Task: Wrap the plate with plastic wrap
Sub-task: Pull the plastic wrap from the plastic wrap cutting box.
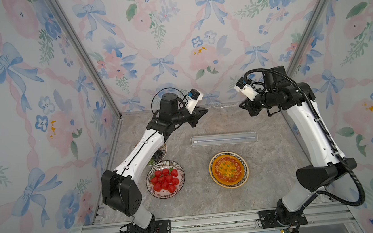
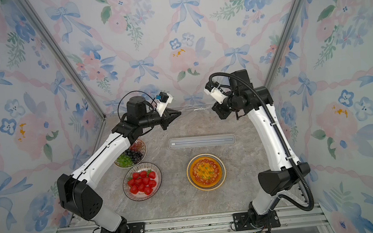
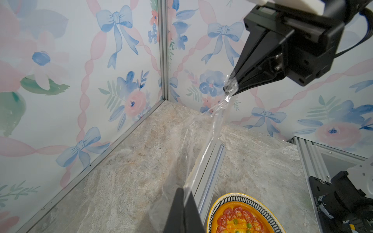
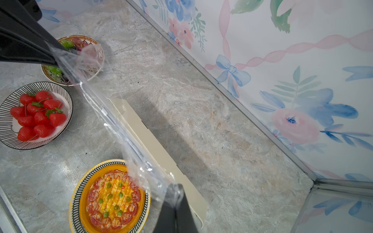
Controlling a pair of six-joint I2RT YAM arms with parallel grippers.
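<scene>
Grey-beige, stone-patterned tabletop, closed on three sides by walls papered with blue bows, pink ribbons and flowers. Aluminium posts in the two back corners, and a metal rail along the front edge, carrying both arm bases.

Near the middle of the tabletop: the long cream box, lying flat with its translucent top upward. Just in front of it the plate, yellow with a black-and-white rim, holding red and yellow food with green dots, uncovered. To the left of the plate, a striped bowl of strawberries.

In the air above the back of the tabletop, behind the box: left gripper and right gripper facing each other. Each pressed together on one end of the plastic wrap, stretched between them and well apart from the plate.

Hard to make out in both top views: the plastic wrap, only a thin glinting line there. Clearer in the left wrist view, the plastic wrap bunched and crinkled at the pinch, spreading downward as a hazy sheet. Cannot tell any join between its lower edge and the box. Dish of grapes partly hidden under the left forearm in both top views. Own gripper in each wrist view cut off at the picture edge, only the dark tip visible.
</scene>
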